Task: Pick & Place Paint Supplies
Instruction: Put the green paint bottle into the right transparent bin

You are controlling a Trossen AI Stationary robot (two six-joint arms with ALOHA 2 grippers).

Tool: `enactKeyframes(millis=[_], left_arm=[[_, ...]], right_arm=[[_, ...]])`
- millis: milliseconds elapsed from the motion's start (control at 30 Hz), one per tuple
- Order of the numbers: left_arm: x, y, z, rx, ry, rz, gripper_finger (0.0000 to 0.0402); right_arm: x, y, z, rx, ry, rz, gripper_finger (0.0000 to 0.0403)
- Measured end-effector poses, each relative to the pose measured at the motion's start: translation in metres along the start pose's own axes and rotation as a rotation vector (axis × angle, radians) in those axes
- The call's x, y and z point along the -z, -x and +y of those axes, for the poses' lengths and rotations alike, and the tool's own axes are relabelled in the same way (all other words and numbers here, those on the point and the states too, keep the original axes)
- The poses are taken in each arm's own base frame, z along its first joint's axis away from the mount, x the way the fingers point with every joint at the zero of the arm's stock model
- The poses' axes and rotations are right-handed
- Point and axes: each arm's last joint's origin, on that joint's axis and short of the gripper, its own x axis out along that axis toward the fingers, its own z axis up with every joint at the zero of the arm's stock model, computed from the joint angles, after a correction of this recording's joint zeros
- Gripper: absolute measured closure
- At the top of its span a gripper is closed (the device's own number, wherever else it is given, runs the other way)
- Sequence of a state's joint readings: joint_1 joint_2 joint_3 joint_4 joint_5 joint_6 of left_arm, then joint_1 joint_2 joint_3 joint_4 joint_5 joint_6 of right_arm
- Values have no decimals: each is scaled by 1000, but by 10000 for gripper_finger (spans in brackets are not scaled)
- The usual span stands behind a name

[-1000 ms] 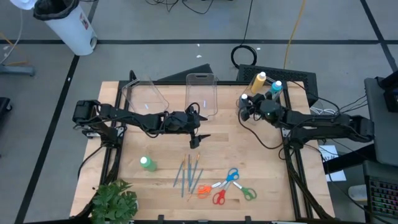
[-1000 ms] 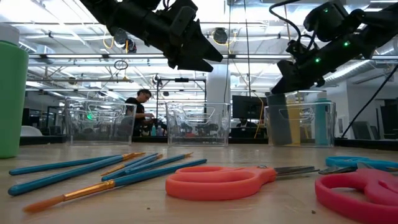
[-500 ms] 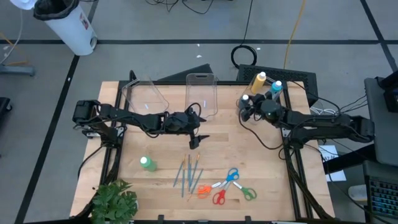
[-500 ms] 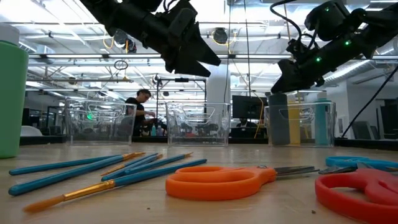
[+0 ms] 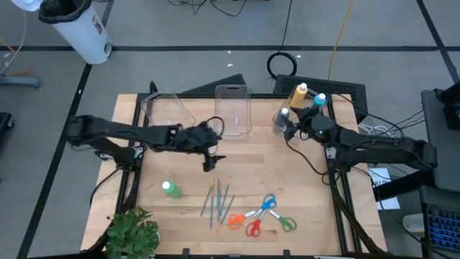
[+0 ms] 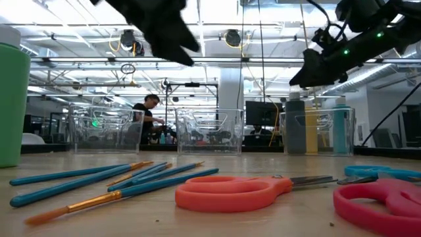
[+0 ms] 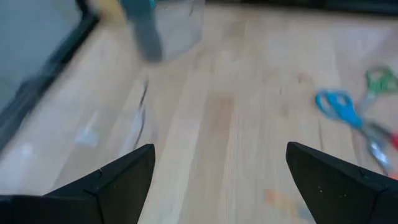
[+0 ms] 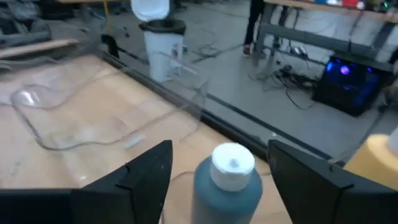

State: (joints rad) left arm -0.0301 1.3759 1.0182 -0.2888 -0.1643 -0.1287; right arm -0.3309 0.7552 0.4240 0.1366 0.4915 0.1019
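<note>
My right gripper stands open at the clear bin on the table's far right. Its fingers flank the white-capped grey-blue paint bottle without touching it. The bottle stands upright in the bin beside a yellow bottle and a blue one. My left gripper hangs open and empty above the table's middle. A green bottle stands on its base at the near left. Brushes and scissors lie flat near the front.
Two more clear bins stand along the far edge, left of the right bin. A green leafy plant sits at the near left corner. Bare wood lies between the two grippers.
My left gripper has risen and drawn back toward the table's left edge, still open. My right gripper has opened off the grey-blue bottle and pulled back a little toward the right edge and up. The bottle stays upright in the bin.
</note>
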Motion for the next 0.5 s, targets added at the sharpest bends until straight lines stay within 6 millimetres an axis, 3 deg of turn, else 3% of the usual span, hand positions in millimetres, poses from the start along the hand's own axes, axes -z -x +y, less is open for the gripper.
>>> enactKeyframes(millis=[233, 500], left_arm=[[19, 70, -13, -7, 85, 280, 36], [58, 118, -18, -183, 340, 630, 36]], right_arm=[[-3, 11, 3, -69, 12, -26, 136], [-4, 14, 8, -104, 16, -36, 142]])
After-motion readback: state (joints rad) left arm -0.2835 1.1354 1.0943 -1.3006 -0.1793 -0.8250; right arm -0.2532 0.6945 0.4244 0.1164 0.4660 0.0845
